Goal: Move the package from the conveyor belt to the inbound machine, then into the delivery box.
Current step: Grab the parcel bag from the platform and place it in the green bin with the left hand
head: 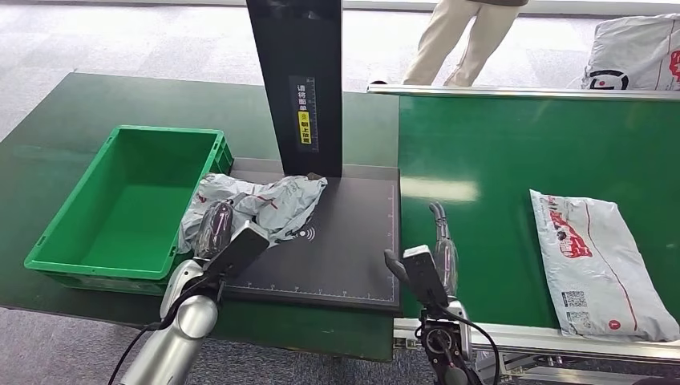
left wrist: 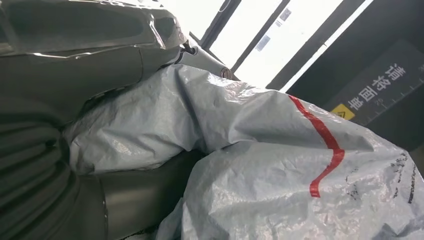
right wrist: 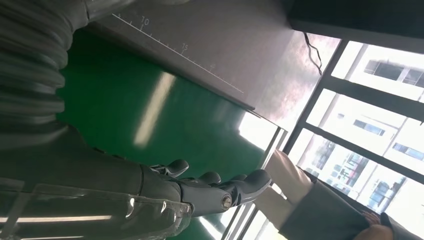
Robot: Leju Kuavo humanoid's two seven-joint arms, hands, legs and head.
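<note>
Package [head: 265,204] crumpled on the scanner pad, gripped by left hand [head: 215,228] (right hand [right wrist: 210,187] empty, fingers extended)

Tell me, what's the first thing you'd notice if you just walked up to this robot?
Probably the crumpled grey package that the left hand grips on the dark scanner plate, right beside the green bin. Next, a flat grey package lies on the green conveyor belt, to the right of the right hand, which holds nothing.
</note>
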